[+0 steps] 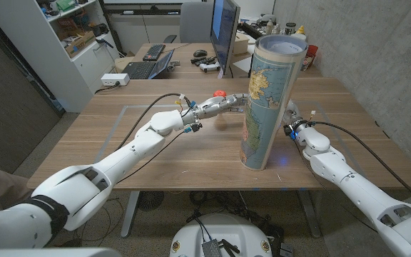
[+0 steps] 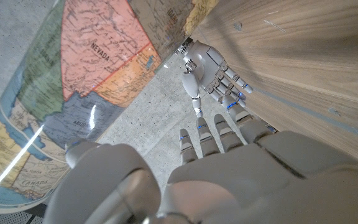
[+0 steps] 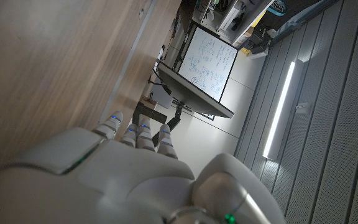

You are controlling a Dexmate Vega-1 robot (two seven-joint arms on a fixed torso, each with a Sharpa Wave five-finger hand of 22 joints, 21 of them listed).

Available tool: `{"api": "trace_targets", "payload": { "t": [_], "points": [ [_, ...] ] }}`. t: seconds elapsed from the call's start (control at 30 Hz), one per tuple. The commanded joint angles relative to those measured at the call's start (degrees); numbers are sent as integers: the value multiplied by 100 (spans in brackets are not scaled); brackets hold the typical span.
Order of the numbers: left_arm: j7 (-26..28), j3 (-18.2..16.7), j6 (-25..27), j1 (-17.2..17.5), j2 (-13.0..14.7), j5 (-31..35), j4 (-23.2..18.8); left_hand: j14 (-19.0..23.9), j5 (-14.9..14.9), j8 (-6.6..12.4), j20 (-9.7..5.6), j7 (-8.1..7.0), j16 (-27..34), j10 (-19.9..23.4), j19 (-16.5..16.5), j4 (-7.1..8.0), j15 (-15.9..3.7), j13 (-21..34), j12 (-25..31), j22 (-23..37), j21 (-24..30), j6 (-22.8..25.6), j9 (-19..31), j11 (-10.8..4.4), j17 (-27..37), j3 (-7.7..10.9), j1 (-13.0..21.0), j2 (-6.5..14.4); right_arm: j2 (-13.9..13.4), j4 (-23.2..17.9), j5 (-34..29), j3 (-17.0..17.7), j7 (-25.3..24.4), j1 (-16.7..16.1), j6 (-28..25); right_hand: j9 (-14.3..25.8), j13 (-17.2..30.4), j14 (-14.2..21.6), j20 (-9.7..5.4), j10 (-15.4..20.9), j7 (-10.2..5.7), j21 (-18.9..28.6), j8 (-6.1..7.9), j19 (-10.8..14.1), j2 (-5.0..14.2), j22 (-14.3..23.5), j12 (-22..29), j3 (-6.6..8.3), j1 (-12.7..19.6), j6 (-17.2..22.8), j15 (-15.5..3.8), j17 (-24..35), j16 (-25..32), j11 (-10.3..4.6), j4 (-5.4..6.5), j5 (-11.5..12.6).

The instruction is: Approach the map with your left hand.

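Note:
The map [image 1: 270, 100] is rolled into a tall tube that stands upright on the wooden table [image 1: 155, 157], right of centre. My left hand [image 1: 223, 106] reaches across the table at mid height, and its fingertips come close to the tube's left side. Seen from the left wrist, my left hand [image 2: 210, 168] holds nothing and its fingers are stretched out and apart, with the printed map [image 2: 73, 68] just beside them. My right hand [image 1: 296, 120] stands behind the tube on its right, partly hidden. From the left wrist my right hand [image 2: 215, 74] has straight fingers and holds nothing.
A small red object [image 1: 220, 93] lies on the table behind my left hand. A monitor [image 1: 225, 32], a laptop [image 1: 148, 68] and a white box [image 1: 114, 79] stand on the desk beyond. The concrete wall runs along the right.

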Motion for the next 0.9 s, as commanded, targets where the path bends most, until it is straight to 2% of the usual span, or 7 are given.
{"api": "trace_targets", "payload": {
  "t": [0.03,0.43,0.67,0.9],
  "points": [
    [-138,34,-247,-50,-138,-39,270,63,-35,23,-210,-33,5,67,41,38,-413,21,26,16,1,42,14,23,11,-12,-59,-31,-19,-5,-79,-21,-98,-21,-32,23,20,-19,-51,24,14,58,24,-4,62,19,42,-11,-69,45,-2,6,37,31,26,-5],
    [-141,36,-366,36,-111,-23,203,48,-144,9,-236,-31,-8,54,77,50,-426,21,6,14,7,22,14,36,13,-50,-140,-95,52,59,-35,-13,-138,0,-59,23,20,-23,-48,22,3,55,27,-16,36,19,45,-28,-87,60,-11,7,39,28,33,-8],
    [-161,54,-317,53,-67,2,109,50,-204,-20,-245,-33,-10,57,86,56,-428,21,-1,14,5,-51,15,32,14,-62,-182,-115,89,168,-77,-10,-124,8,137,24,20,-19,-42,24,-15,53,28,-25,3,19,48,-52,-111,67,-14,9,42,26,42,-10],
    [-279,99,-416,-45,-178,-9,297,54,-259,-47,-246,-22,-12,70,90,62,-427,21,-3,14,2,-131,15,38,14,-66,-222,-123,96,191,-84,-5,-93,13,215,24,19,-31,-34,13,-22,46,48,-49,-51,19,46,-87,-130,131,-14,9,40,24,45,-9]
  ]
}}
